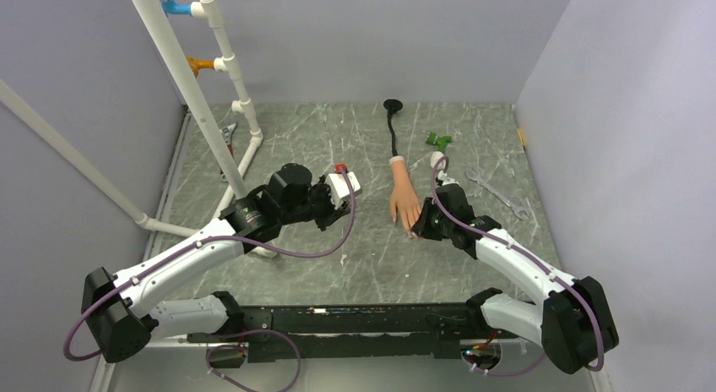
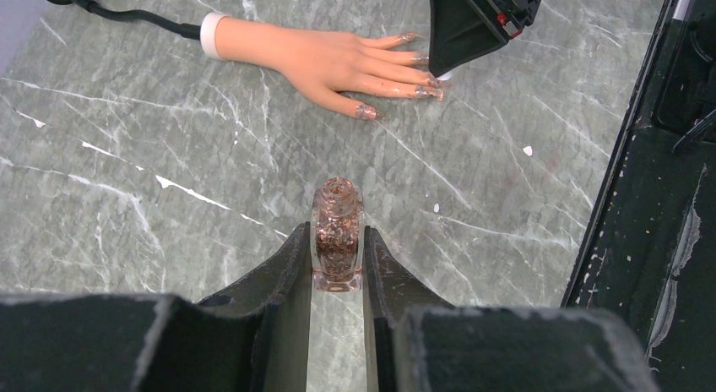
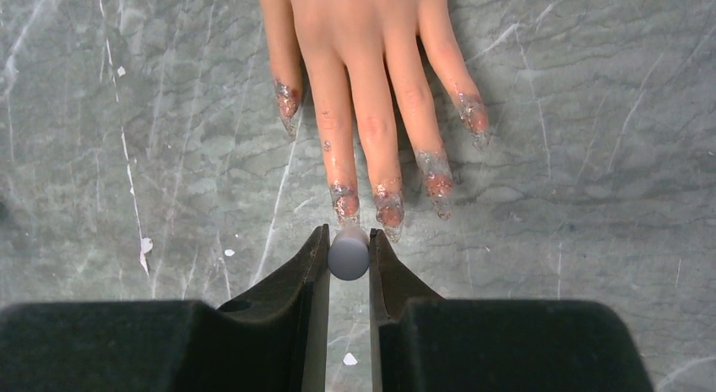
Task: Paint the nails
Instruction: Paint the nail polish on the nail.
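The peach mannequin hand (image 1: 404, 198) lies flat mid-table with its fingers toward the arms; it also shows in the left wrist view (image 2: 329, 58). Its nails (image 3: 344, 202) carry coppery glitter polish. My right gripper (image 3: 348, 237) is shut on a round grey-white brush cap (image 3: 349, 255), right at the tips of the two middle fingers; in the top view the right gripper (image 1: 420, 225) is at the fingertips. My left gripper (image 2: 338, 240) is shut on a small bottle of copper glitter polish (image 2: 338, 231), held up above the table, left of the hand (image 1: 333, 208).
A white pipe frame (image 1: 211, 113) stands at the left. A black stalk with a suction cup (image 1: 393, 122) runs behind the hand's wrist. A green piece (image 1: 437, 142) and a steel wrench (image 1: 498, 192) lie at the back right. A black rail (image 1: 355, 320) runs along the near edge.
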Available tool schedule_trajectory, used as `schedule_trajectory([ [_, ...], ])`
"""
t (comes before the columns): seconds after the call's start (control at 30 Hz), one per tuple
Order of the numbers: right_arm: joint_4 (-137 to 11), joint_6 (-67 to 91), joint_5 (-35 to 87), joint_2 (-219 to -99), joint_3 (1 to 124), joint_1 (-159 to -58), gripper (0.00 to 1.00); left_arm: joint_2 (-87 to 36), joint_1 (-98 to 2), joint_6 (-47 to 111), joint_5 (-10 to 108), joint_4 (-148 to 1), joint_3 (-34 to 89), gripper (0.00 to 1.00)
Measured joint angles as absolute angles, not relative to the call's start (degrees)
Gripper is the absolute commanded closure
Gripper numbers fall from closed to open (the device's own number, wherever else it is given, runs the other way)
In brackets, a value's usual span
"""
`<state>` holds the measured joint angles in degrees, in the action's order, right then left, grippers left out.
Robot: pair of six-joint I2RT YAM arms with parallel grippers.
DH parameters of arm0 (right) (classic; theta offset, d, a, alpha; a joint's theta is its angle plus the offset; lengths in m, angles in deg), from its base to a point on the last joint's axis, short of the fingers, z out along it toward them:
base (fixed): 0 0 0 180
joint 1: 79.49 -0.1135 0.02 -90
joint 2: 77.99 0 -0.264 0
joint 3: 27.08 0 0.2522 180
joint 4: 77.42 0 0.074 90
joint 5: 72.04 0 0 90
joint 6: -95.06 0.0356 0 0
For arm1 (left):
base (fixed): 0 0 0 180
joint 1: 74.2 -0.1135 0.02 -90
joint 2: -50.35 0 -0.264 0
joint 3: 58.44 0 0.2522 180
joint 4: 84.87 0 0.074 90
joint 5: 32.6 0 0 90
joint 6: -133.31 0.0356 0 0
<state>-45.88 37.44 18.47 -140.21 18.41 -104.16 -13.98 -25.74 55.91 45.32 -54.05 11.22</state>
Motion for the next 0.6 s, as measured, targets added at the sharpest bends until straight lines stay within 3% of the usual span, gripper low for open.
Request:
schedule_trajectory([
  [0.6, -44.4, 37.6, 18.5, -139.5, 17.7, -104.2, 1.00, -14.0, -25.7, 55.9, 45.3, -54.1, 11.2, 1.00],
])
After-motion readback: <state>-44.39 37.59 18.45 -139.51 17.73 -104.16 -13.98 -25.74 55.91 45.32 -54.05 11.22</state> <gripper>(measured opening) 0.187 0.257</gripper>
